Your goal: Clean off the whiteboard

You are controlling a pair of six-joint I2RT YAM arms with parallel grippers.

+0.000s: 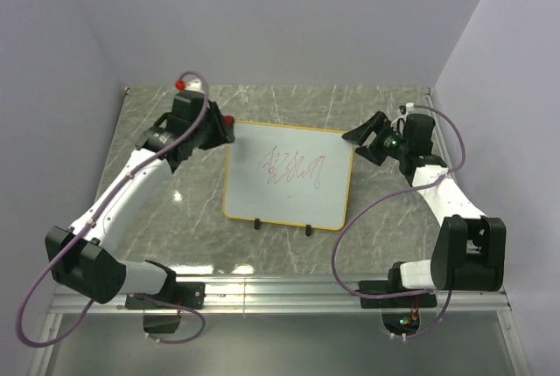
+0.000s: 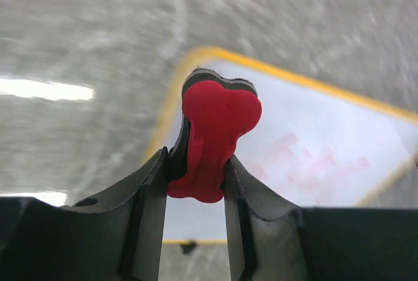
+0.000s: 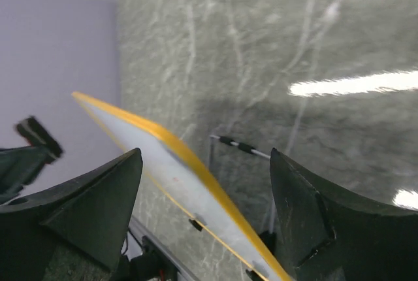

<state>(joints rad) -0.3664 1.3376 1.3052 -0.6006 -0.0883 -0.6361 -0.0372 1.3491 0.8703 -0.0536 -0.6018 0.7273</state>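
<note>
Left gripper (image 1: pixel 224 128) clamped on red eraser (image 2: pixel 219 114) at whiteboard (image 1: pixel 254 191) far-left corner | right gripper (image 1: pixel 368 142) spread wide beside right edge

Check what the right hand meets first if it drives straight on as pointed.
Most likely the whiteboard: the right hand points at its right edge, which shows between the open jaws in the wrist view. Height over the board is unclear.

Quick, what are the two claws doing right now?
Left claw: shut on the red eraser.
Right claw: open, holding nothing.
</note>
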